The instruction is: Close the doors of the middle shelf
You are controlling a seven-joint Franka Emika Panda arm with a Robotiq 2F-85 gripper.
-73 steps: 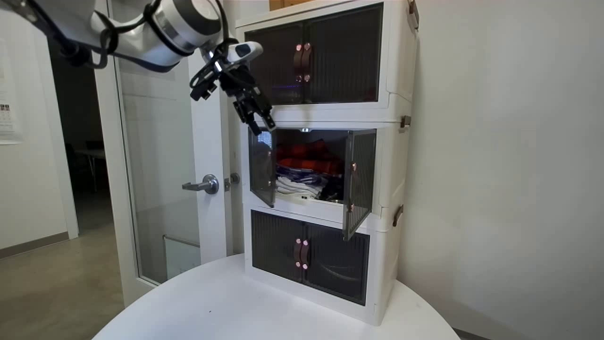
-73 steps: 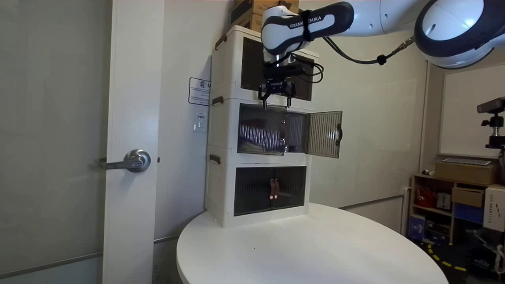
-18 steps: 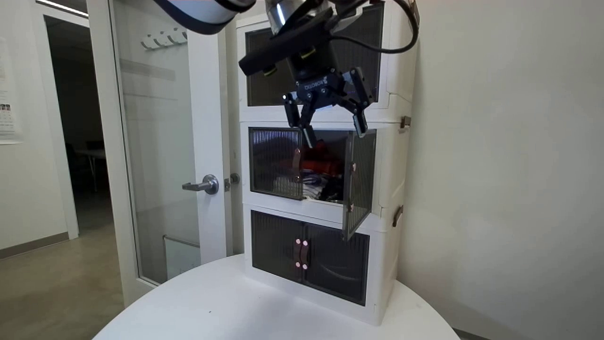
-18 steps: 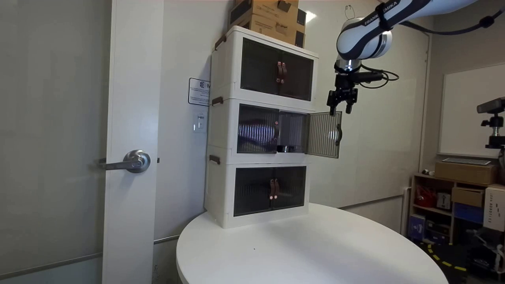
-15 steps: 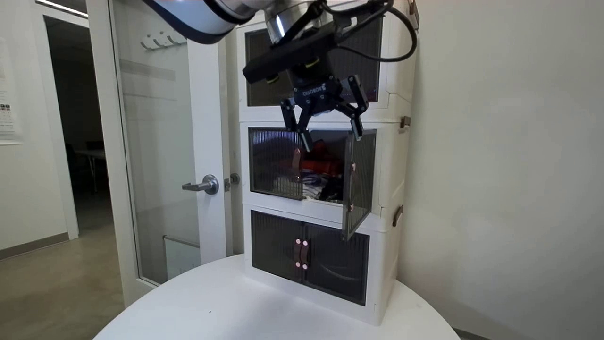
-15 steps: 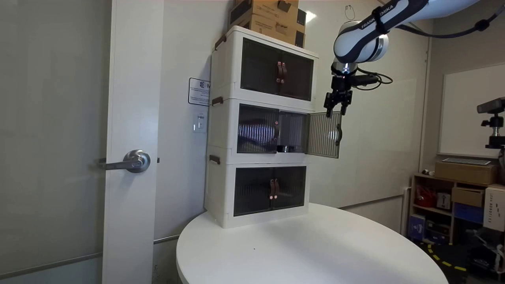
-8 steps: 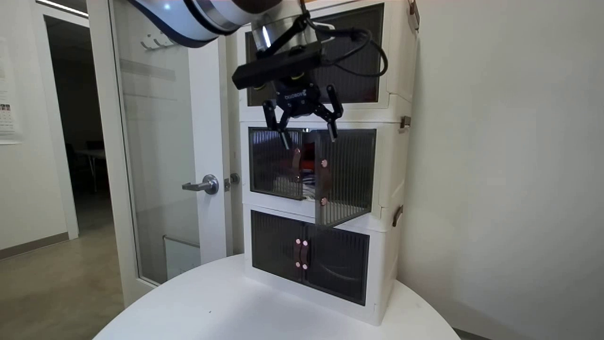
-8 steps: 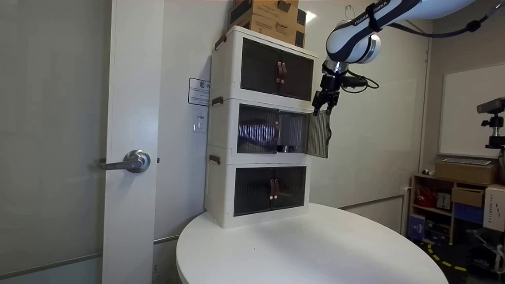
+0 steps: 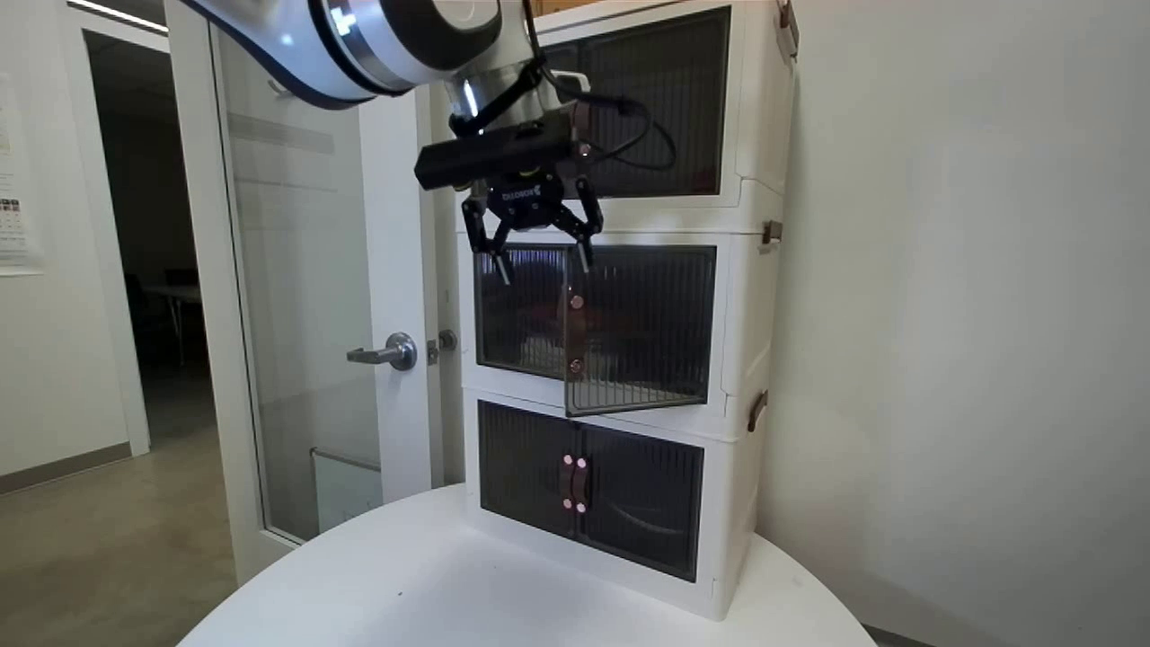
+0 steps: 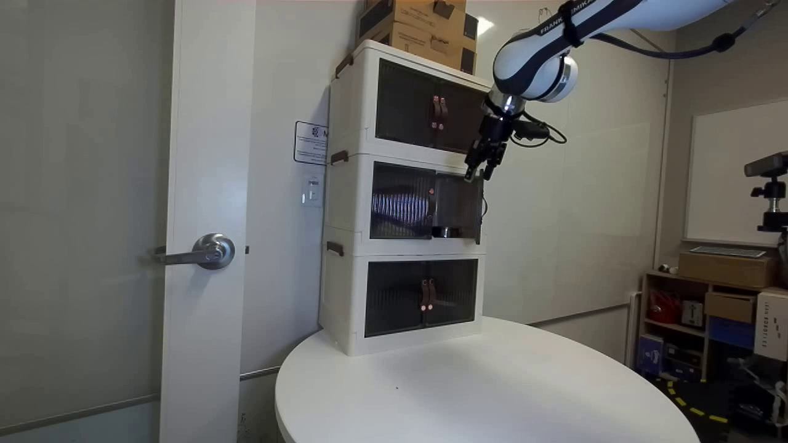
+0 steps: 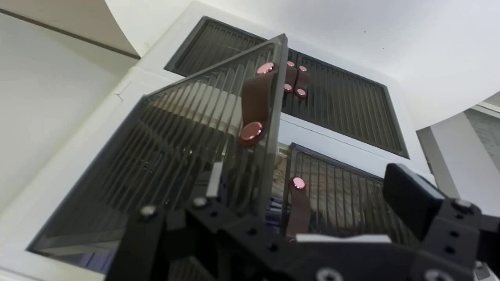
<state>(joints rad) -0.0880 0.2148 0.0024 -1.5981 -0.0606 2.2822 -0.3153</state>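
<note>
Closing the ajar door (image 9: 642,328) of the middle shelf (image 9: 750,314) looks like the step in hand; flush door (image 10: 402,200) seems seated in its frame, catch not readable. Task probably well past half. Cabinet (image 10: 425,248) sits on the round table (image 10: 492,387), by its far edge in both exterior views; ajar door angles out toward the near edge. Jaws spread apart, gripping nothing, pointing down by that door's upper free corner; touching or just beside, not clear. Main risk: slipping over the top, since the jaws sit so high beside the panel; they'd hit the frame and leave the door ajar. Second: one jaw getting pinched between the two doors if it ends up behind the free edge, likelier with them spread like this. Leather handle (image 11: 256,101) could also snag a jaw on the way out and pull the door back. Pushing only at the top corner may twist the panel and leave the bottom out. Too much force could shove the cabinet toward the table's far edge or shift the cardboard boxes (image 10: 425,34) on top. Too little, door probably stops short of its catch.
</note>
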